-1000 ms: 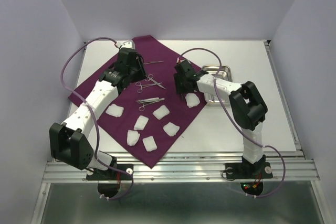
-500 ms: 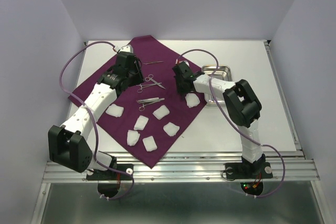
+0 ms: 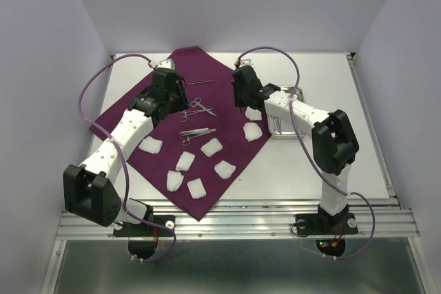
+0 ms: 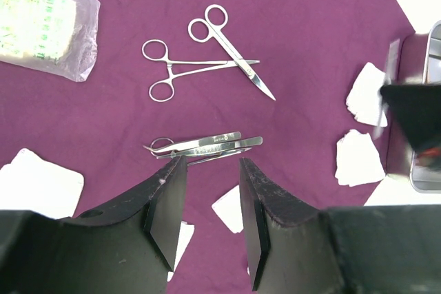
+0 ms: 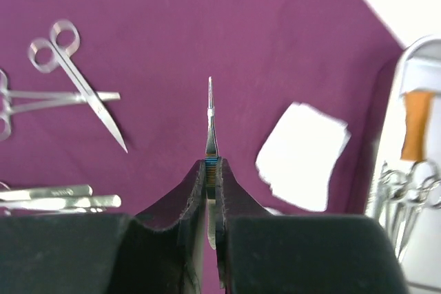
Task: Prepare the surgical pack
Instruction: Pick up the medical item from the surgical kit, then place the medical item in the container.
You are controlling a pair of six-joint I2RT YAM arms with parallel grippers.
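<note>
1. the top view alone takes in the whole surgical pack (image 3: 200, 63). it is a big maroon cloth lying flat as a diamond on the left part of the white tabletop (image 3: 331, 74), with its near corner at the front edge.
2. the left wrist view alone shows clearly a plastic-wrapped packet (image 4: 45, 25) lying on the cloth.
3. the right wrist view looks into the steel tray (image 5: 389, 122), which sits just beside the cloth. ring-handled tools and an orange-brown piece lie in it, all blurred.
4. the scissors (image 4: 227, 46), the ring-handled clamp (image 4: 186, 70) crossing them and the tweezers (image 4: 207, 144) are sharp from the left wrist. from above they are thin slivers.
5. several white gauze pads (image 3: 211, 147) lie loose on the cloth. the wrist views cut most of them off.
6. the left claw (image 4: 210, 191) hangs above the tweezers with its jaws partly apart and grips nothing.
7. the right claw (image 5: 211, 166) is pinched closed on a thin steel instrument (image 5: 210, 122), whose pointed tip sticks out ahead over the cloth. from above this instrument is too small to make out.
</note>
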